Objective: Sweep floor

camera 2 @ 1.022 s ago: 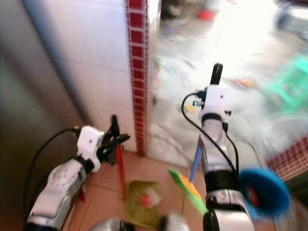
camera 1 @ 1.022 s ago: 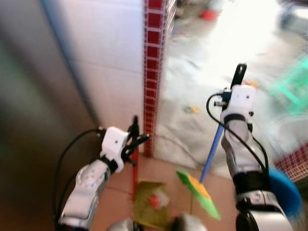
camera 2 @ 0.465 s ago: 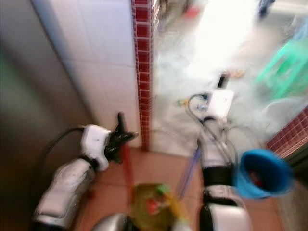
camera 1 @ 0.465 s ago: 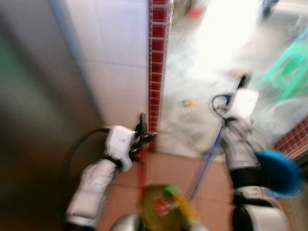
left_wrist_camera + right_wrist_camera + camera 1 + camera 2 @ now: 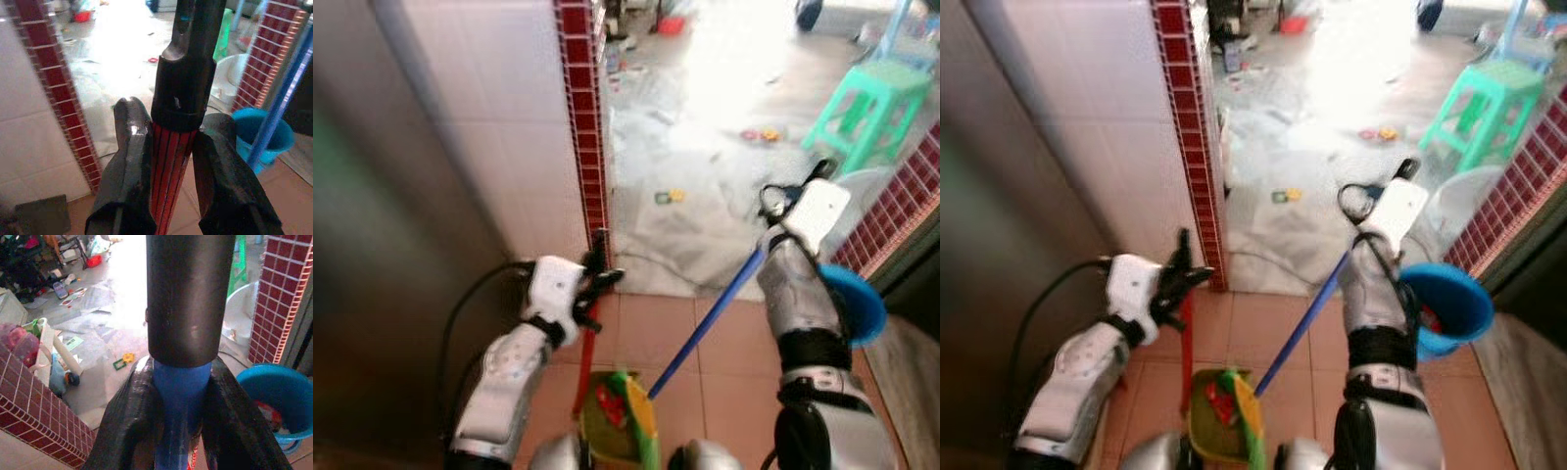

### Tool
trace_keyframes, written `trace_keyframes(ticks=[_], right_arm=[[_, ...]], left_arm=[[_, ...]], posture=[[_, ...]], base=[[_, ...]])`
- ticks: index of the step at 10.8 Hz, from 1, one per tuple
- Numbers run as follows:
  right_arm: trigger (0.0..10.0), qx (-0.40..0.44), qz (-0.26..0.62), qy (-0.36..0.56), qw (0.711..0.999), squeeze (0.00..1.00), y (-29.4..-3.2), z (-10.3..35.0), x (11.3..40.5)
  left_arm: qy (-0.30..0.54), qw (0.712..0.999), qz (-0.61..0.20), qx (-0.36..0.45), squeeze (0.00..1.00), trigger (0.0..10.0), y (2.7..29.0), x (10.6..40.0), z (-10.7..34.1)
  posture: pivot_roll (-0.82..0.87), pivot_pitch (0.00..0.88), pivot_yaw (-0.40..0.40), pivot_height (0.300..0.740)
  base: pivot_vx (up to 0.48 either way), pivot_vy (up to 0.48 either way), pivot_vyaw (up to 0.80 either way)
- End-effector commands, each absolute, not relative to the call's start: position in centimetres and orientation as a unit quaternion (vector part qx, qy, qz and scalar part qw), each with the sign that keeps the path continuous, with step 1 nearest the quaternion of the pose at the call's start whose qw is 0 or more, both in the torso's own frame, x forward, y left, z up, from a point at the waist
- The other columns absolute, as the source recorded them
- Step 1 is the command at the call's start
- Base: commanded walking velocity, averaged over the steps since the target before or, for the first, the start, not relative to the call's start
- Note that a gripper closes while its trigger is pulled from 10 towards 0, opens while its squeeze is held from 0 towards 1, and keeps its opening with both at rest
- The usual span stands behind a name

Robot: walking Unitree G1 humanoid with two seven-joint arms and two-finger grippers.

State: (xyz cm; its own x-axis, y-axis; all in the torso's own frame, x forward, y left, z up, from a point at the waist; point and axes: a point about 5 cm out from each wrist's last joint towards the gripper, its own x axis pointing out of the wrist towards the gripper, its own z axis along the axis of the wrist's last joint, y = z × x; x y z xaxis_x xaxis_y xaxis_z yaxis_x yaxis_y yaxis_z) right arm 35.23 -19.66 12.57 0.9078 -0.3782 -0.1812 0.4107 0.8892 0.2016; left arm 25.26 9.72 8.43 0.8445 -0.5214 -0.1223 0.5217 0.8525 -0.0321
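Observation:
My left gripper (image 5: 598, 275) is shut on the red handle (image 5: 168, 161) of a yellow-green dustpan (image 5: 615, 431) that stands on the tan floor tiles at my feet, with red scraps in it. Further right, my right gripper (image 5: 815, 181) is shut on the top of a blue broom handle (image 5: 705, 328). That handle slants down to the left. Its green and yellow broom head (image 5: 1252, 423) rests at the dustpan's right edge. In the wrist views the fingers (image 5: 128, 147) clamp the red handle and the pads (image 5: 129, 416) clamp the blue one.
A white tiled wall with a red tile edge (image 5: 584, 127) stands close on the left. Beyond it a bright grey floor carries small litter (image 5: 668, 196). A blue basin (image 5: 860, 305) sits by my right arm, near a red tiled wall (image 5: 891, 206) and a green stool (image 5: 869, 93).
The camera has swung and the blur has cleared. The broom head has moved left from beside the dustpan to its right edge, and my right arm has dropped lower.

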Motion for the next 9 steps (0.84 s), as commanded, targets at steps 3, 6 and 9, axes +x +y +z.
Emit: trace_keyframes(ticks=[3, 6, 9], right_arm=[[10.0, 0.119, -0.172, 0.029, 0.977, 0.00, -18.5, 14.6, 35.8], [10.0, 0.155, -0.162, 0.001, 0.975, 0.00, -19.2, 15.8, 36.2], [10.0, 0.008, -0.075, -0.077, 0.994, 0.00, -19.2, 17.6, 36.1]], left_arm=[[0.041, 0.959, -0.282, -0.004, 0.00, 10.0, 9.4, 25.6, 9.2], [0.039, 0.959, -0.279, -0.013, 0.00, 10.0, 9.2, 25.9, 9.1], [0.022, 0.963, -0.267, -0.029, 0.00, 10.0, 9.5, 26.7, 9.7]], posture=[[-0.02, 0.027, 0.035, 0.740], [-0.02, 0.013, 0.035, 0.740], [-0.03, 0.000, 0.026, 0.740]], base=[[0.000, 0.000, 0.00], [0.000, 0.000, 0.00], [0.000, 0.000, 0.00]])
